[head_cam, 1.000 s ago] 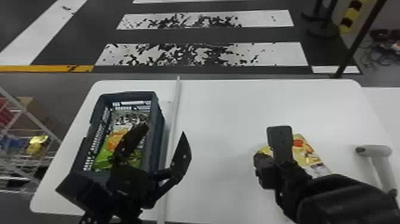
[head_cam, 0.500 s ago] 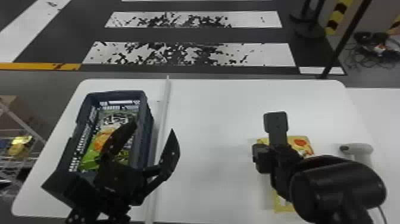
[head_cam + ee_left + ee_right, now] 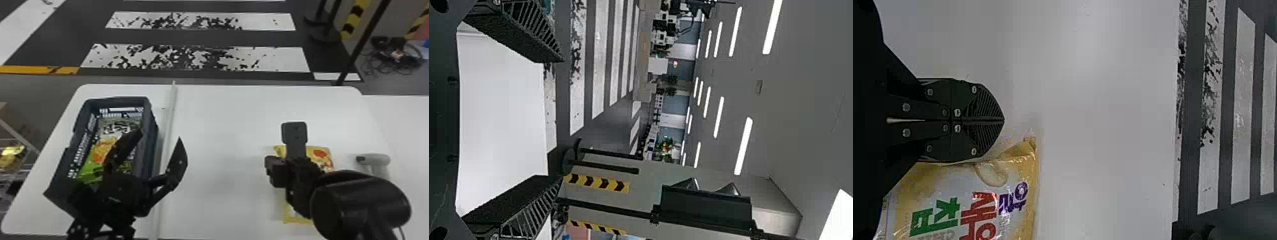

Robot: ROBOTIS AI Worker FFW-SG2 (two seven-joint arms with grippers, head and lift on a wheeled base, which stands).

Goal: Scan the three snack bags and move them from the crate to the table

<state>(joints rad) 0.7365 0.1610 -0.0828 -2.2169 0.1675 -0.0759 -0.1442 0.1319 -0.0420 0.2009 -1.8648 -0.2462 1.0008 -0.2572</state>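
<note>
My left gripper stands open above the right part of the dark crate; in the left wrist view, the gripper has a wide gap between its fingers. Inside the crate lies a green and orange snack bag, partly covered by the left gripper. At the right, my right gripper is shut over a yellow snack bag on the table. From the right wrist, the shut gripper appears alongside one end of the yellow bag, holding nothing. A white scanner rests right of that bag.
A pale strip runs front to back across the white table, just right of the crate. Beyond the table's back edge stands a dark pole. A wire rack is at the far left.
The head view has shifted, moving the table leftward in it. The yellow bag, tilted earlier, now lies straighter with its lower end visible. The right arm has swung and turned; the left looks much the same in pose.
</note>
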